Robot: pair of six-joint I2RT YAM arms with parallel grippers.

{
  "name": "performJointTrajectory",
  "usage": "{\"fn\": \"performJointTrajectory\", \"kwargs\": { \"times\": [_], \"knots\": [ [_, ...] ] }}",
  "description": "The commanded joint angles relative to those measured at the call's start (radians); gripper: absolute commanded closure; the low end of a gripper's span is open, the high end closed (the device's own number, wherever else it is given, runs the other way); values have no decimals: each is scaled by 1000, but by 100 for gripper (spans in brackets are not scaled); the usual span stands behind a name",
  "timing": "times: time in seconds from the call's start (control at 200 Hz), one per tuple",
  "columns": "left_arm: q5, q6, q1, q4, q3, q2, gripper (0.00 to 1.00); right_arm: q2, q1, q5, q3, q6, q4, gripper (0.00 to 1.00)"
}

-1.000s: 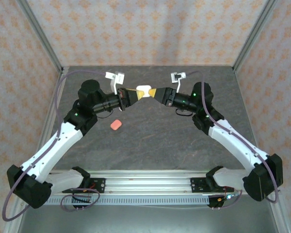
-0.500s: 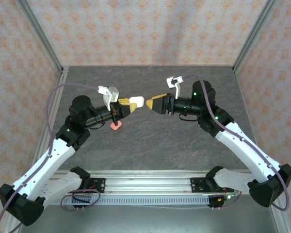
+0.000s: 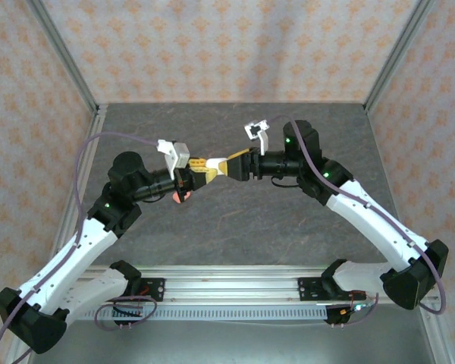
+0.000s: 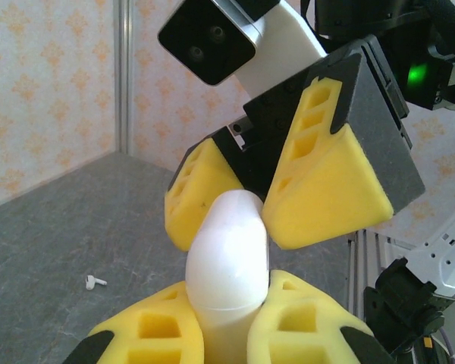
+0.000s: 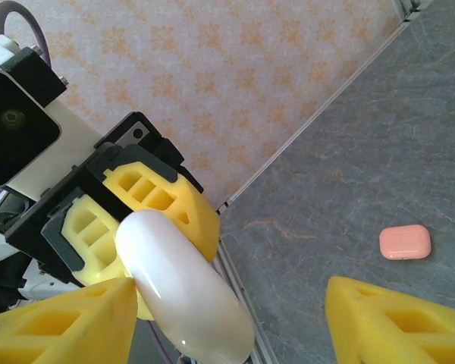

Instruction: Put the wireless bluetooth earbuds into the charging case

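Note:
A white charging case [image 4: 227, 258], closed and pebble-shaped, is held above the table with my left gripper [image 4: 227, 303] shut on its lower end. My right gripper [image 5: 227, 303] is open and faces it. Its yellow fingers [image 4: 326, 182] straddle the case's free tip: one finger is close beside it and the other stands well apart. In the top view the left gripper [image 3: 203, 167] and right gripper [image 3: 224, 167] meet nose to nose over the middle of the table. One tiny white earbud [image 4: 95, 282] lies on the grey table.
A pink case [image 5: 405, 242] lies closed on the grey table [image 3: 288, 220], partly hidden below the left gripper in the top view [image 3: 180, 196]. Patterned walls and metal frame posts surround the table. The arms' base rail [image 3: 235, 288] runs along the near edge.
Both grippers moved toward the near edge from their earlier meeting point. The left one carried the white case along. The right gripper opened wider and moved left onto the case's tip.

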Motion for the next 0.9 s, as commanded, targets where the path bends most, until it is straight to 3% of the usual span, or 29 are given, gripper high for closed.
{"fn": "performJointTrajectory", "kwargs": {
  "times": [0.0,0.275,0.425,0.605,0.766,0.896],
  "knots": [
    [32,28,-8,52,-1,-28,100,16,4,36,47,-50,-67,34],
    [33,52,-10,19,-2,-48,100,83,-33,310,142,-31,-220,35],
    [9,76,-9,-20,-9,-62,100,126,-114,251,134,102,-167,37],
    [-65,130,-9,-112,-20,-89,100,100,-134,192,73,195,-18,36],
    [-137,166,-8,-171,-39,-130,100,162,-140,335,131,187,-174,35],
    [-178,181,-7,-201,-60,-165,100,354,-127,357,261,174,-324,47]
  ]
}}
